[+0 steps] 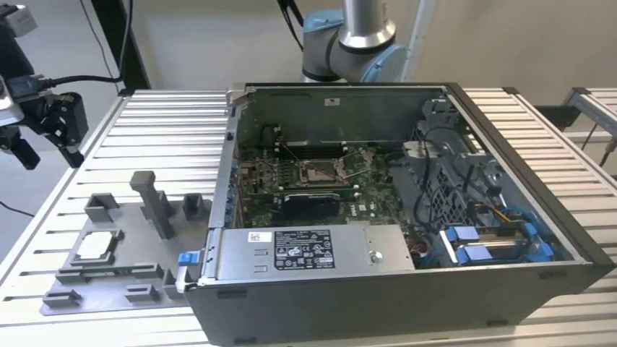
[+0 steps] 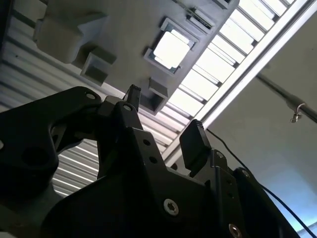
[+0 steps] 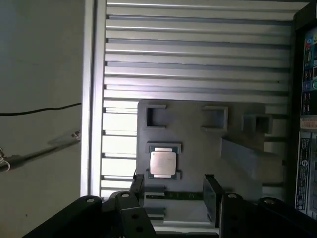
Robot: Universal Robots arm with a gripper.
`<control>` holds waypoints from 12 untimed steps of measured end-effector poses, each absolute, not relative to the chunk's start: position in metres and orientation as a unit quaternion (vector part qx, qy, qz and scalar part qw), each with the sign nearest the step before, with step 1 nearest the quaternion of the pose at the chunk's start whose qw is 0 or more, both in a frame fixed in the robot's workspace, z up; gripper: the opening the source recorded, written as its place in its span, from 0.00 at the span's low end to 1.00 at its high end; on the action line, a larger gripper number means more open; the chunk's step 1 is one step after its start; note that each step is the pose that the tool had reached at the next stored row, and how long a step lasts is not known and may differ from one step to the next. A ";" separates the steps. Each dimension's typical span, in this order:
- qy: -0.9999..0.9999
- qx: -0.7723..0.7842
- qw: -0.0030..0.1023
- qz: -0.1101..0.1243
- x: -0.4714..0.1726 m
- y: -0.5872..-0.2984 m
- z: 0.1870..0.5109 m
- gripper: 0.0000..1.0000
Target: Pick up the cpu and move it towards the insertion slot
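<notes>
The ribbed aluminium table point(image 1: 164, 137) carries an open black computer case point(image 1: 386, 311) and, on the exterior view's left, a flat grey plastic tray point(image 1: 135, 256). The black two-finger gripper point(image 3: 173, 192) hangs clear of the tray, jaws spread wide and holding nothing (both wrist views agree). The square, metal-framed insertion slot point(image 1: 321, 172) sits inside the case. The small silvery square cpu point(image 1: 97, 246) lies in a tray recess, untouched.

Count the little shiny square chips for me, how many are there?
1. The cpu lies in its pocket on the grey tray, at the exterior view's left of the computer case. Others could be hidden inside it.
</notes>
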State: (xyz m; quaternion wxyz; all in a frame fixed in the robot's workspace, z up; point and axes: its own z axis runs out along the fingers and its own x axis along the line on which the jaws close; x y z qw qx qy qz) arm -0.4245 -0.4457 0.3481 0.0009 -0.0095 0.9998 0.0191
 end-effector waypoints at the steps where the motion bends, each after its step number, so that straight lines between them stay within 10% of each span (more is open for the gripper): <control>1: 1.000 -0.010 0.001 0.019 -0.425 -0.446 0.346 1.00; 12: 1.000 -0.010 0.003 0.019 -0.429 -0.446 0.326 1.00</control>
